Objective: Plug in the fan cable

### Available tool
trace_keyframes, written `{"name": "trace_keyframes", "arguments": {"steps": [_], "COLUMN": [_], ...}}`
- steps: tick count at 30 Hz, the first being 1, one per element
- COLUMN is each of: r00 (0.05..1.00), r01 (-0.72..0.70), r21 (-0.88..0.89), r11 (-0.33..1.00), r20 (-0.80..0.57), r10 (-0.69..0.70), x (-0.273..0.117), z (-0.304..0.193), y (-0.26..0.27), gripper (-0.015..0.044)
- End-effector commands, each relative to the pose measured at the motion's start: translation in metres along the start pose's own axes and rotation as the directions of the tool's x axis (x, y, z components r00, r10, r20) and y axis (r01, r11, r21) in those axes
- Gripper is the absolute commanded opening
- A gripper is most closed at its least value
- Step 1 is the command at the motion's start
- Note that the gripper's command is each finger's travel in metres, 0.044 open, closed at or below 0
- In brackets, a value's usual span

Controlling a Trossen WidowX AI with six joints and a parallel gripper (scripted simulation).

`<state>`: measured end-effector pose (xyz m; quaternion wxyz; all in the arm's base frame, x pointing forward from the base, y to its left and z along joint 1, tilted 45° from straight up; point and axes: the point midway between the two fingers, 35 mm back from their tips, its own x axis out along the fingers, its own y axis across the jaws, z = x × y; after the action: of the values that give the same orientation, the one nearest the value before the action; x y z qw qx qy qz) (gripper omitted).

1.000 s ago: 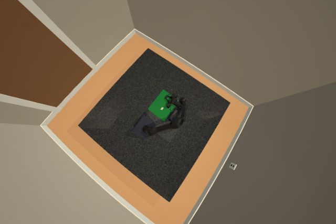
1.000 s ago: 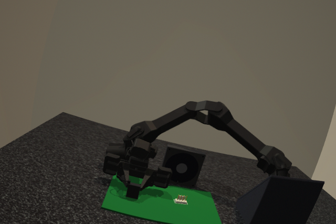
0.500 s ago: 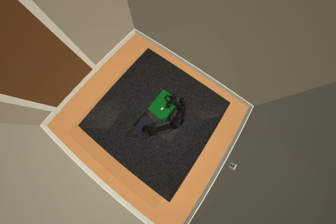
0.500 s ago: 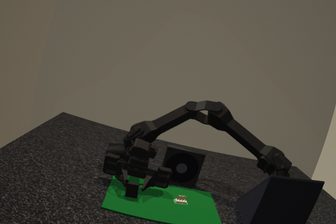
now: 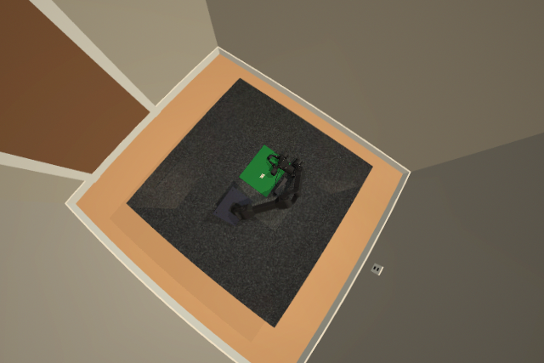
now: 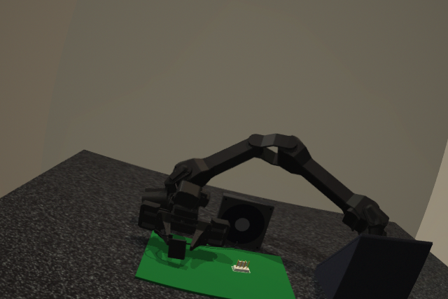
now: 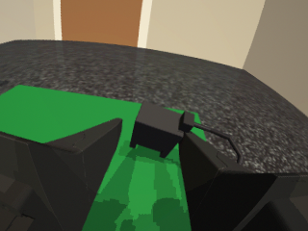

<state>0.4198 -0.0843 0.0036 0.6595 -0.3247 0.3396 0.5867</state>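
Note:
The fan's black plug [image 6: 177, 248] [image 7: 158, 127] is at the far end of the green board [image 5: 253, 170] [image 6: 267, 279] [image 7: 48, 110], away from the header. My gripper [image 6: 180, 245] [image 7: 150, 129] is open around it. In the wrist view the plug is close to the right finger, with a gap to the left finger; contact with the right finger cannot be told. The cable [image 7: 226, 136] runs from the plug's side past the right finger. The white four-pin header [image 5: 262, 175] [image 6: 241, 269] stands with its pins bare. Whether the plug's underside touches the board is unclear.
The black fan [image 6: 242, 224] stands upright behind the board. A dark slanted block [image 6: 383, 270] [image 5: 229, 206] is beside the board, by the arm's base. The arm arches over between the base and the board.

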Motion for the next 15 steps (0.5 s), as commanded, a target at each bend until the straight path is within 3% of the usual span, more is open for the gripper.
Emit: {"name": "trace_keyframes", "arguments": {"steps": [1,15], "r00": [1.0,1.0], "r01": [0.008,0.008], "r21": [-0.007,-0.007], "r11": [1.0,1.0], "r20": [-0.004,-0.005], "r10": [-0.008,-0.008], "x": [-0.015,-0.056], "z": [0.004,0.022], "y": [-0.003,-0.003], "gripper": [0.0205,0.0205]}}
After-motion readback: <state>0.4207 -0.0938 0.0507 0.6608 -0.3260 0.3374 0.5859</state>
